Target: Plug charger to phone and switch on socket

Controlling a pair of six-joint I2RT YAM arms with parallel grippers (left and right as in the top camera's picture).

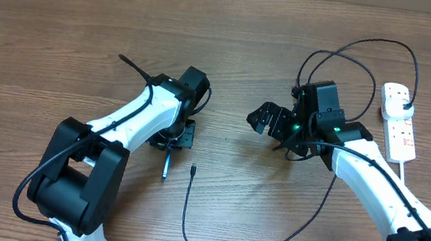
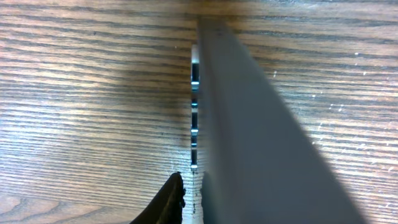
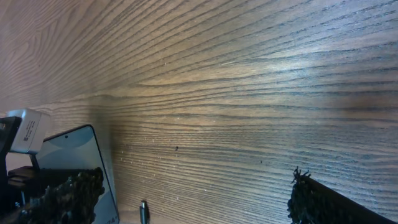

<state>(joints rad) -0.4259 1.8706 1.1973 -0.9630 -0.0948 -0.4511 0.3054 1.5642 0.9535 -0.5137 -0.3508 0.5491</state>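
Note:
The phone (image 1: 165, 164) stands on its long edge on the table, and my left gripper (image 1: 176, 138) is shut on it. In the left wrist view the phone (image 2: 249, 137) fills the right half as a grey slab with its thin edge facing the camera. One black finger (image 2: 171, 199) presses beside that edge; the other is hidden behind the slab. The charger tip (image 1: 193, 168) lies just right of the phone. Its black cable loops round to the white socket (image 1: 399, 121) at the far right. My right gripper (image 1: 261, 118) hangs open and empty, right of the phone (image 3: 78, 155) and the charger tip (image 3: 143, 211).
The charger cable (image 1: 302, 226) sweeps in a wide loop under my right arm and arches behind it towards the socket. A black strap (image 1: 132, 66) sticks out from the left arm. Bare wooden table (image 1: 59, 31) lies to the left and at the back.

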